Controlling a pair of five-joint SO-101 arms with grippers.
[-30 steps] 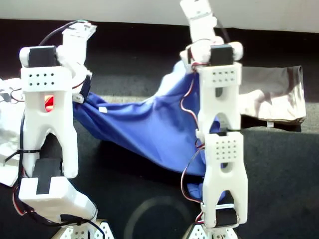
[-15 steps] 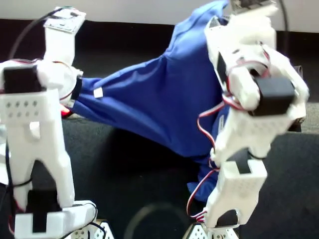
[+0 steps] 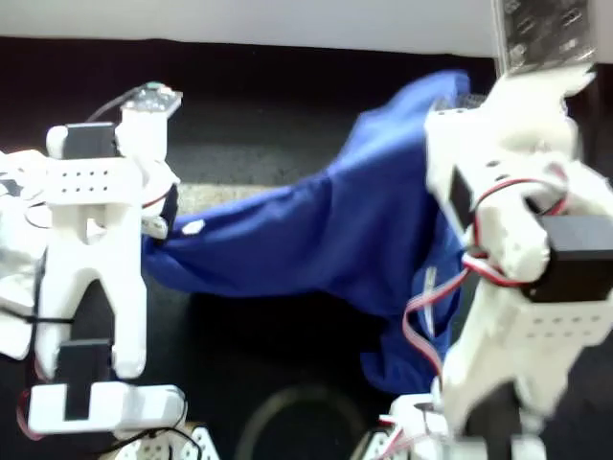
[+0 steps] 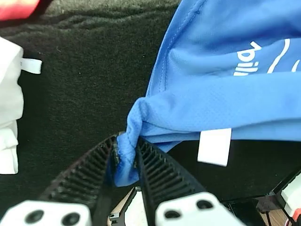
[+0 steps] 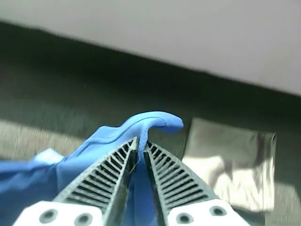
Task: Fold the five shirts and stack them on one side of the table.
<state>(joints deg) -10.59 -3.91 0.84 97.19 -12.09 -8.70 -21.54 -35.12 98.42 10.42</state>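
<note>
A blue shirt hangs stretched between both arms above the dark table. My left gripper is shut on a bunched edge of the blue shirt, near its white tag; in the high view it sits at the shirt's left end. My right gripper is shut on another edge of the blue shirt, raised high at the right of the high view. A folded beige shirt lies on the table beyond the right gripper.
White garments lie at the table's left edge, also in the left wrist view. A red item lies past them. A pale wall borders the table's far side. The right arm's white body stands at the front right.
The right arm has lifted its end of the blue shirt up and swung right, pulling the cloth off the table. The left arm stays holding its end, lower than half a second ago.
</note>
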